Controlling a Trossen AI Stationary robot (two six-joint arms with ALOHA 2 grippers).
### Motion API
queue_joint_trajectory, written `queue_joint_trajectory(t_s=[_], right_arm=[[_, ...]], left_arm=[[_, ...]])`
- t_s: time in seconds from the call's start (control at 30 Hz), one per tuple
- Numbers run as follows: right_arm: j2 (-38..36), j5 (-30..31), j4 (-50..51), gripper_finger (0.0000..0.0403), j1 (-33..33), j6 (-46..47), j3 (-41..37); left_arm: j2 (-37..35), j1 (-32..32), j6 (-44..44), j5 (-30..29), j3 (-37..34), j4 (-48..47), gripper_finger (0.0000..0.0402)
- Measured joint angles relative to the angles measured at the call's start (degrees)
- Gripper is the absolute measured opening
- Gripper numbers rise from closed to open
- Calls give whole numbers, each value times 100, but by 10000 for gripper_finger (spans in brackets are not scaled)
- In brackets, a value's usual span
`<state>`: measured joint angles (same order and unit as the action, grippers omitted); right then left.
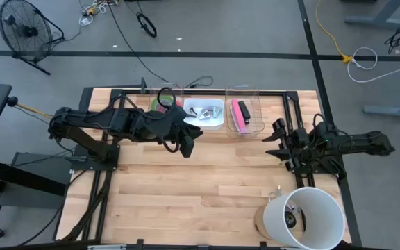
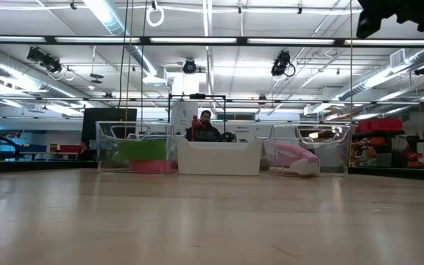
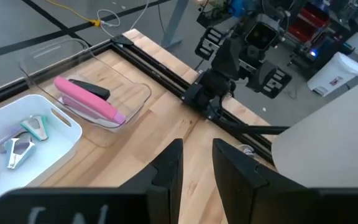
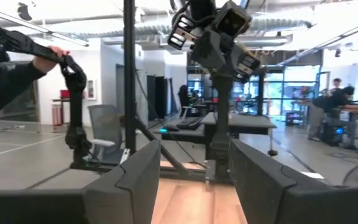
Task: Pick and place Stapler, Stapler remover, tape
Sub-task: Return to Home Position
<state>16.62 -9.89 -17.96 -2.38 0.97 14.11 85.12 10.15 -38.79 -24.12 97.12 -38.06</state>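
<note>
Three bins stand in a row along the table's far edge. The left clear bin (image 1: 160, 94) holds green and pinkish tape rolls (image 1: 162, 104). The white bin (image 1: 203, 126) holds staple removers (image 3: 23, 140). The right clear bin (image 1: 255, 114) holds a pink stapler (image 3: 89, 99), lying flat. My left gripper (image 3: 197, 168) is open and empty, above the table just near of the white bin (image 1: 186, 147). My right gripper (image 4: 194, 168) is open and empty at the table's right side (image 1: 281, 146), pointing left.
A large white bucket (image 1: 304, 215) stands at the table's near right corner, near of my right arm. A black metal frame (image 1: 207, 92) runs along the table's far edge and sides. People show in the room beyond the table.
</note>
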Motion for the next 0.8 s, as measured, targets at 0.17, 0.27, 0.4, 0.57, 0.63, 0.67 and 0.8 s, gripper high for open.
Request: queue_joint_trajectory(t_s=[0.17, 0.27, 0.4, 0.57, 0.63, 0.67, 0.8], right_arm=[[-746, -1, 457, 192, 332, 0, -13], [-1134, 0, 576, 192, 507, 0, -13], [-1658, -14, 552, 192, 637, 0, 13], [-1663, 47, -79, 192, 792, -2, 6], [-1657, 109, -48, 192, 788, -1, -32], [-1658, 118, -184, 192, 798, -2, -44], [-1662, 194, -1239, 192, 831, 4, -605]], left_arm=[[-93, -102, -2, 0, -4, 2, 89], [-176, -157, 0, -9, -4, 27, 89], [-233, -174, -2, -17, -7, 44, 89], [-287, -174, 0, -10, -5, 64, 89], [-315, -174, 0, -7, -4, 129, 89], [-319, -174, -2, -4, 0, 156, 89], [-303, -190, -1, 3, -4, 124, 89]])
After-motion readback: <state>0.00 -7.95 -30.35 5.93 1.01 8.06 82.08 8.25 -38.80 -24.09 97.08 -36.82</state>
